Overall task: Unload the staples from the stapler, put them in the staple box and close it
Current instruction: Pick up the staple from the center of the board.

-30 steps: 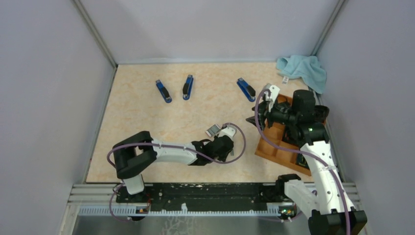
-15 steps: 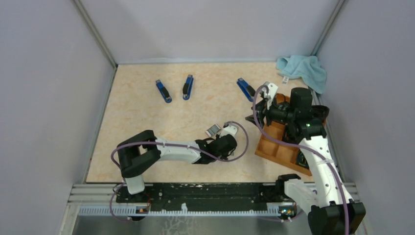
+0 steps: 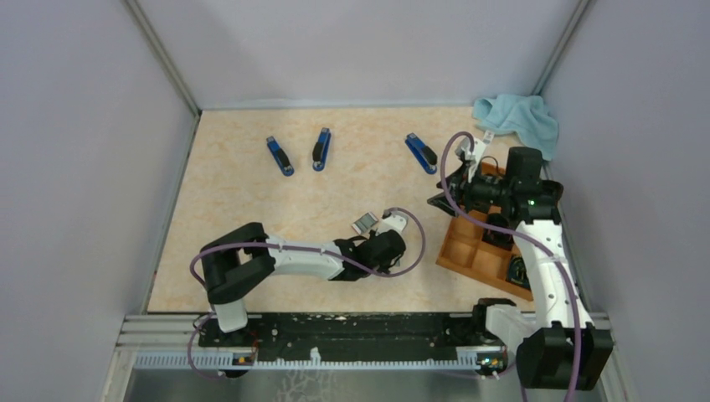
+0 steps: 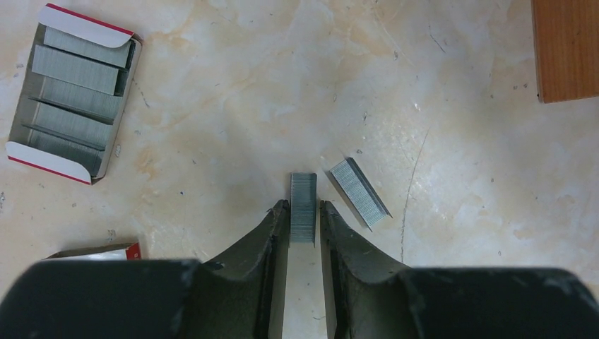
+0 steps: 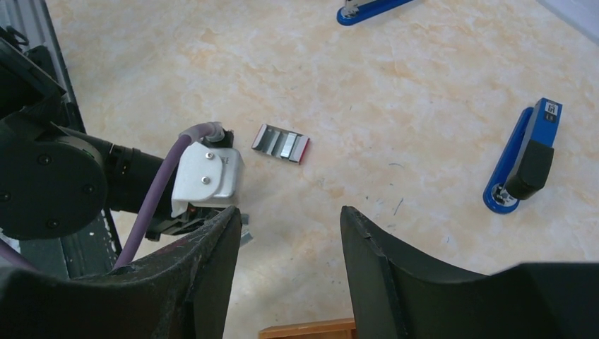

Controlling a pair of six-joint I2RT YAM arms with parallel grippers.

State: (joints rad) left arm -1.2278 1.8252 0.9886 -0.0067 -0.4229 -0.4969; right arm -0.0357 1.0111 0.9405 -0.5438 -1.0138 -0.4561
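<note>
Your left arm (image 3: 285, 260) lies low and stretched across the table from its base toward the middle, wrist bent down. The left gripper (image 4: 304, 206) points at the tabletop (image 4: 233, 106). Its jaws stand barely wider than the staple strip (image 4: 304, 189) lying flat between the fingertips. Thin slivers of table seem to show on both sides, so I cannot tell whether the pads actually press it.

A second staple strip (image 4: 360, 192) lies slanted just beside the first, on the right of the wrist view and clear of the fingers. The open staple box (image 4: 74, 102) sits well apart at upper left, and a loose box piece (image 4: 95, 251) lies near the outer side of the left finger. The wooden tray (image 4: 568, 49) shows its corner well apart at upper right. You have bare table ahead of the fingertips.

Your right arm (image 3: 536, 226) is raised above the tray, forearm reaching out past its far left corner. The right gripper (image 5: 291, 212) hangs in the air with its jaws spread wide and nothing between them. A blue stapler (image 5: 526, 159) lies near it on open table, and two more staplers (image 3: 280, 156) lie farther along the far side. A blue cloth (image 3: 517, 117) fills the far right corner.
</note>
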